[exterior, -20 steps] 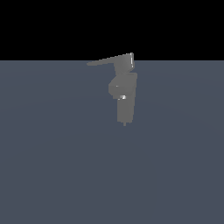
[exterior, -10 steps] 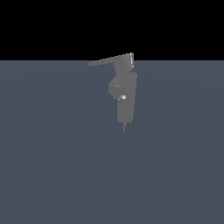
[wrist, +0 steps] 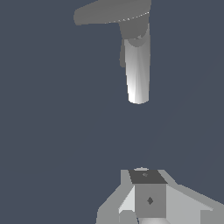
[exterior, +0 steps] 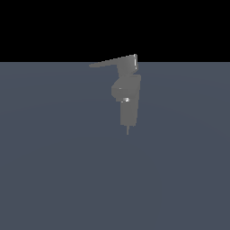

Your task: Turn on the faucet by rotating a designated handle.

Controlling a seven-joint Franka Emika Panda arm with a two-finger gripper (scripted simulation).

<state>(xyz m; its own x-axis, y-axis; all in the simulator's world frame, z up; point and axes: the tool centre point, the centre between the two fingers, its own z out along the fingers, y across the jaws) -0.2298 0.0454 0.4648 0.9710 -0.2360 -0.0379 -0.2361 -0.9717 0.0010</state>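
Observation:
The faucet (exterior: 129, 105) is a grey upright block with a bulge, a small bright spot and a thin spike below it, standing mid-scene in the exterior view. Its handle (exterior: 112, 62) is a long flat lever at the top, tapering toward the exterior view's left. In the wrist view the handle (wrist: 111, 11) lies across the faucet's pale rounded body (wrist: 138, 74). My gripper (wrist: 146, 175) shows only in the wrist view, well apart from the faucet. Its fingers (wrist: 150, 199) form one closed block with nothing between them.
A flat, plain blue-grey floor (exterior: 54, 170) surrounds the faucet on all sides, under a black background (exterior: 45, 27). No other object shows in either view.
The thin spike under the faucet's body reaches a little lower than a second ago. The body and the handle look unmoved.

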